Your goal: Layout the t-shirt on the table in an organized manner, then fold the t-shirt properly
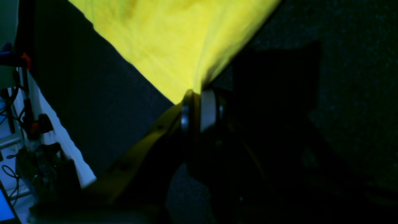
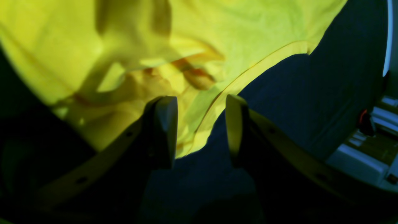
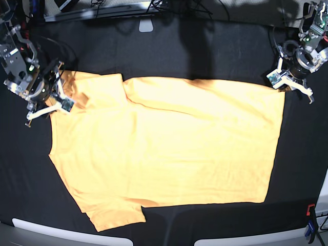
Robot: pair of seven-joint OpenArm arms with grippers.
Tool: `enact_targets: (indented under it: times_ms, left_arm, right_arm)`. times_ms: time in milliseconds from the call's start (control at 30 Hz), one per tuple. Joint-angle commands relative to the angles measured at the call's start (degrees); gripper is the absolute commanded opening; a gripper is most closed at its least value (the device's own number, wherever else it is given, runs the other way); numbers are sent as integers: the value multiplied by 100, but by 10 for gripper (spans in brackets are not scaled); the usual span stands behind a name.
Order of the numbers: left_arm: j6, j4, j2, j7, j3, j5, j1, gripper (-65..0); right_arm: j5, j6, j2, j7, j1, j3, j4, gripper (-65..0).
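Two end effectors work the laying-out step: left end effector (image 1: 196, 96) pinches a shirt (image 3: 169, 148) corner, right end effector (image 2: 200, 130) straddles the collar edge wide, closing next, shirt spread on the surface (image 3: 169, 46).

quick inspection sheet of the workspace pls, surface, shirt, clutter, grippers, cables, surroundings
surface: table covered in matte black cloth
job's things: t-shirt spread mostly flat, one sleeve folded over at the top near the right gripper
clutter: nothing seen on the cloth
grippers: left gripper shut on a corner of the t-shirt; right gripper open over the shirt's edge, holding nothing
cables: dark cables along the far edge
surroundings: red and blue clamp at the near corner
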Motion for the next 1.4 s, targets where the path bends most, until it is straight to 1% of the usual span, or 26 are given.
enact_targets:
  times_ms: [0, 100, 167, 200, 267, 333, 433, 500, 633, 700, 833, 900, 933, 1100, 1167, 1233, 1367]
  left_arm:
    - [15, 31, -98, 57, -37, 17, -15, -650]
    - [15, 31, -98, 59, -37, 17, -15, -650]
    - [15, 31, -98, 59, -37, 15, -13, -650]
    - [15, 31, -98, 59, -37, 15, -13, -650]
    - [15, 31, -98, 57, -37, 15, -13, -650]
    - [15, 31, -101, 28, -37, 17, -17, -650]
    - [15, 31, -98, -155, -37, 17, -17, -650]
    - [15, 31, -98, -254, -37, 17, -15, -650]
    - [15, 31, -98, -181, -37, 15, -11, -650]
    - [15, 31, -101, -181, -37, 17, 2, -650]
    - [17, 31, -98, -181, -37, 17, 0, -650]
    - [15, 31, -98, -184, -37, 17, 0, -650]
    - [17, 31, -98, -188, -37, 15, 2, -650]
    - [17, 31, -101, -205, -37, 17, 0, -650]
    - [17, 31, -98, -205, -37, 17, 0, -650]
    - [17, 31, -101, -205, -37, 17, 0, -650]
    - [17, 31, -101, -203, -37, 17, 0, -650]
  right_arm:
    - [-48, -42, 138, -61, -15, 68, 221, -401]
    - [-70, -22, 136, -553, -271, 68, 579, -399]
    - [-66, 131, 136, -807, -457, 68, 678, -379]
    - [-68, 247, 136, -835, -568, 68, 673, -355]
    - [-98, 306, 133, -835, -817, 68, 658, -314]
    - [-249, 306, 133, -837, -1005, 66, 658, -308]
    - [-540, 175, 131, -831, -1110, 66, 658, -308]
    - [-538, 168, 129, -804, -1110, 66, 658, -308]
    - [-544, 192, 61, -546, -1167, 66, 636, -309]
    - [-737, 188, -81, -389, -1174, 61, 568, -310]
    - [-1388, 195, -435, 81, -1172, 61, 345, -310]
    - [-1781, 190, -586, 136, -1154, 61, 212, -310]
    - [-1873, 190, -632, 142, -1139, 61, 146, -310]
    - [-1943, 157, -619, 79, -1102, 61, 52, -310]
    - [-2166, -31, -612, 28, -1084, 61, 52, -310]
    - [-2330, -136, -599, 28, -1071, 61, 52, -310]
    - [-2398, -136, -592, 26, -1069, 63, 52, -374]
